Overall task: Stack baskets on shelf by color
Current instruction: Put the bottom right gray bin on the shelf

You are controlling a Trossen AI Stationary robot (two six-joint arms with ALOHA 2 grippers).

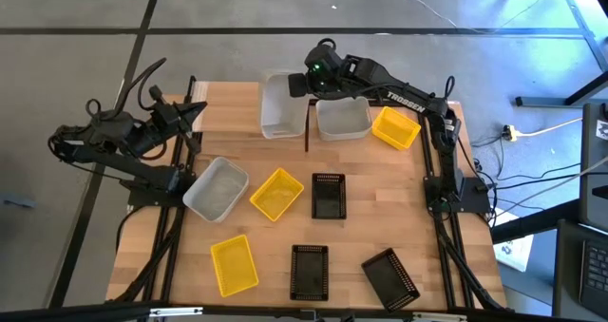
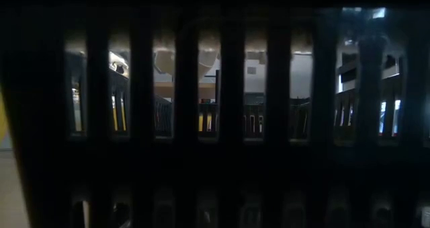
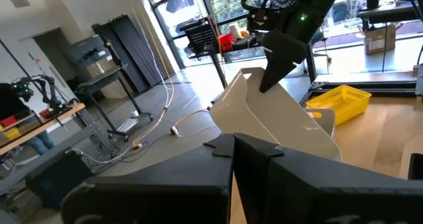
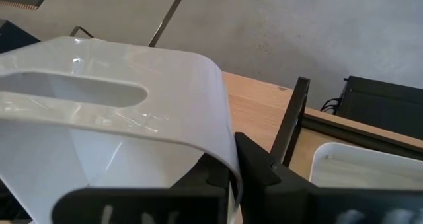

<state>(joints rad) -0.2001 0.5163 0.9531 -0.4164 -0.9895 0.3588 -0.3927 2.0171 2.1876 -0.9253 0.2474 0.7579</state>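
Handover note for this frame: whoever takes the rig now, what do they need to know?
Right gripper is shut on the rim of a white basket at the shelf's back-left bay, by the black divider. Left gripper waits at the table's left edge.
Another white basket and a yellow basket sit right of the divider.
Left on the table: one white, two yellow, three black.

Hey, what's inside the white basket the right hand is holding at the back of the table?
The white basket in the right hand looks empty; only its pale floor shows. The corner beneath the hand is covered.
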